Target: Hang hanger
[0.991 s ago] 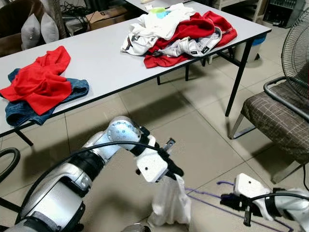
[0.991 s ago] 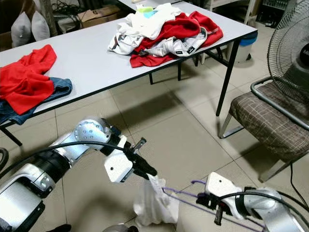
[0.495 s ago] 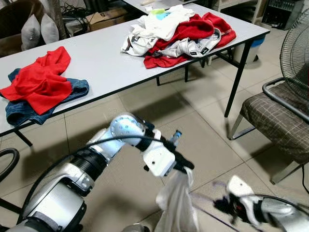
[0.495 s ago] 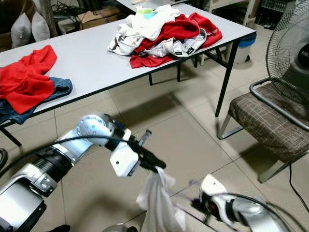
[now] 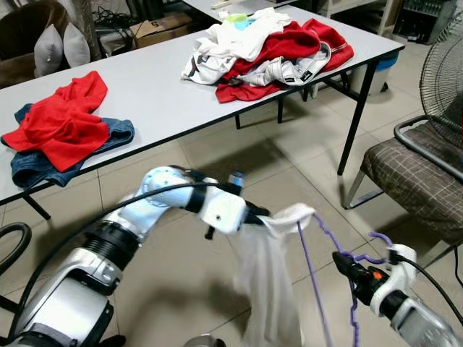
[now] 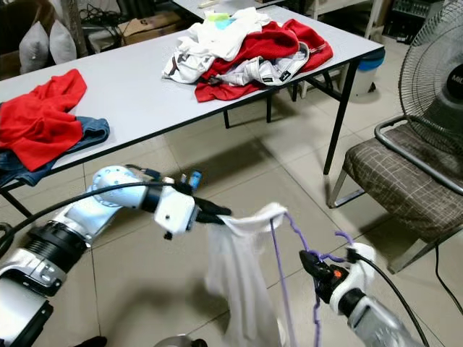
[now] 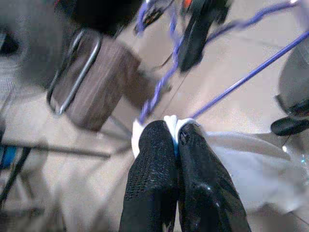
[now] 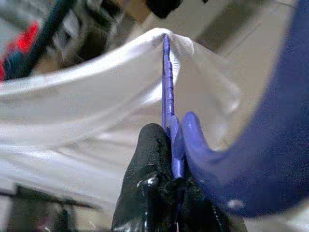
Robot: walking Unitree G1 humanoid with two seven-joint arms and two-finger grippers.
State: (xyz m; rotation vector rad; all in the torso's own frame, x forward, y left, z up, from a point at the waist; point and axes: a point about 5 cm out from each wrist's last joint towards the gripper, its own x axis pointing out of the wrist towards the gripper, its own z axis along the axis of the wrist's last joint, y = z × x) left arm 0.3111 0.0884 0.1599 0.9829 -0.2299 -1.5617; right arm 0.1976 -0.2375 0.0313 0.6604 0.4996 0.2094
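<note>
A white garment (image 5: 266,289) hangs in the air above the tiled floor, draped over one end of a purple hanger (image 5: 312,282). My left gripper (image 5: 262,216) is shut on the garment's top edge; its black fingers (image 7: 164,159) pinch white cloth (image 7: 170,122) in the left wrist view. My right gripper (image 5: 346,265) is shut on the hanger near its hook (image 5: 381,238), low on the right. In the right wrist view the black fingers (image 8: 154,154) clamp the purple hanger (image 8: 168,87), which runs into the white cloth (image 8: 96,96).
A long grey table (image 5: 155,94) stands ahead with red and denim clothes (image 5: 61,130) on its left and a heap of red and white clothes (image 5: 268,47) on its right. A checked chair (image 5: 416,181) and a fan (image 5: 443,72) stand at the right.
Both grippers have moved. The left one has stretched the white garment's top edge rightward; the right one has tipped the hanger up so that its hook shows.
</note>
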